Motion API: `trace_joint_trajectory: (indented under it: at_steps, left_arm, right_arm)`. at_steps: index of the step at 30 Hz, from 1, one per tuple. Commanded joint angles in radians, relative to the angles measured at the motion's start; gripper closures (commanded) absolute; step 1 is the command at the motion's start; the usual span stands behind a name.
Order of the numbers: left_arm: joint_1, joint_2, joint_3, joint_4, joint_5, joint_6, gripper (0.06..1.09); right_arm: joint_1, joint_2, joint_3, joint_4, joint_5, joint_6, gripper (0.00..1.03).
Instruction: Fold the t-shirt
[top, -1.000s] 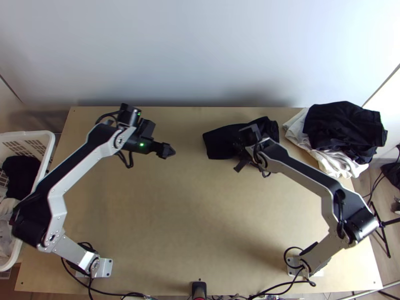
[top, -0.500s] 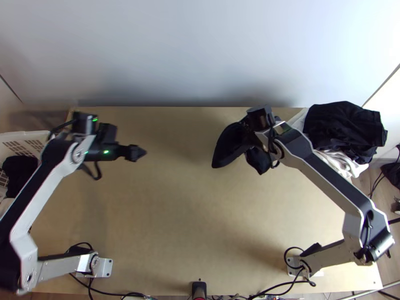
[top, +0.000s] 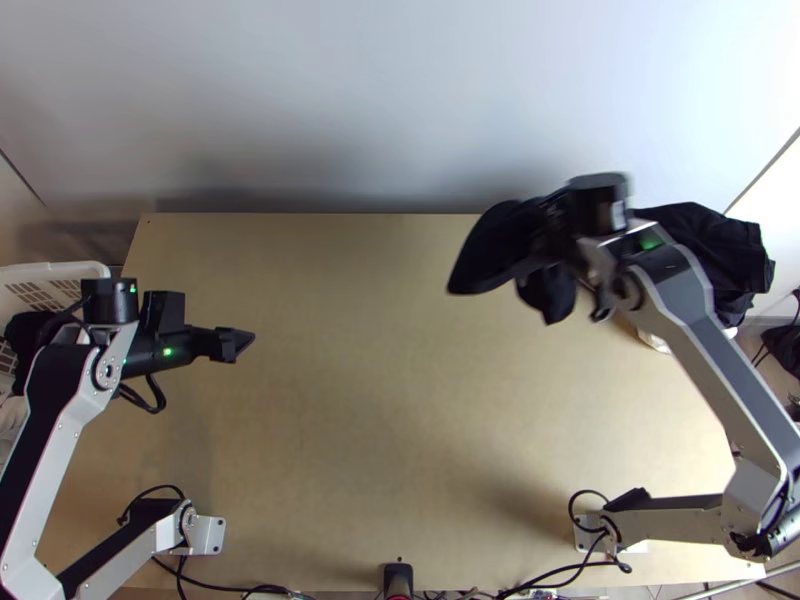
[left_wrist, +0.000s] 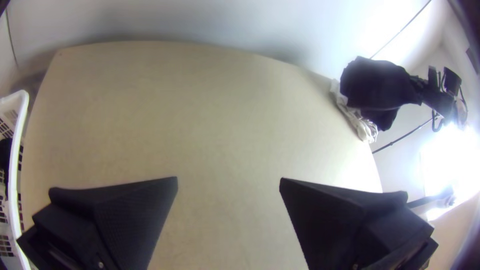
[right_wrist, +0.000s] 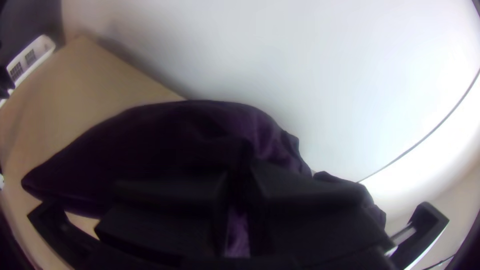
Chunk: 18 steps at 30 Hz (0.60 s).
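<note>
Here we are, it looks like a robotics lab: left arm (top: 52, 440) mounted at seven o'clock in the top view, right arm (top: 715, 375) at five, sharing one wooden desk (top: 380, 420), cables (top: 545, 576) trailing along six, plain white wall (top: 350, 90) up at twelve.

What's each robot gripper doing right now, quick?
Left gripper: open, holding nothing.
Right gripper: closed, holding the dark t-shirt up off the table.
</note>
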<state>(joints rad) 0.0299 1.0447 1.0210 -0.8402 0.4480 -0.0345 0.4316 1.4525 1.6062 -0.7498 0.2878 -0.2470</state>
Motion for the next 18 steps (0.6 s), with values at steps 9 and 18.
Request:
trace_joint_trajectory:
  at_steps: [9,18]
  left_arm:
    - [0.016,-0.058,-0.068,-0.005,0.000,0.007,0.10]
    - [0.016,-0.058,-0.101,-0.002,0.000,0.025,0.10]
  right_arm:
    - [-0.522,-0.041,0.179,0.003,-0.087,-0.123,1.00]
    - [-0.821,0.098,0.325,0.059,-0.240,-0.206,1.00]
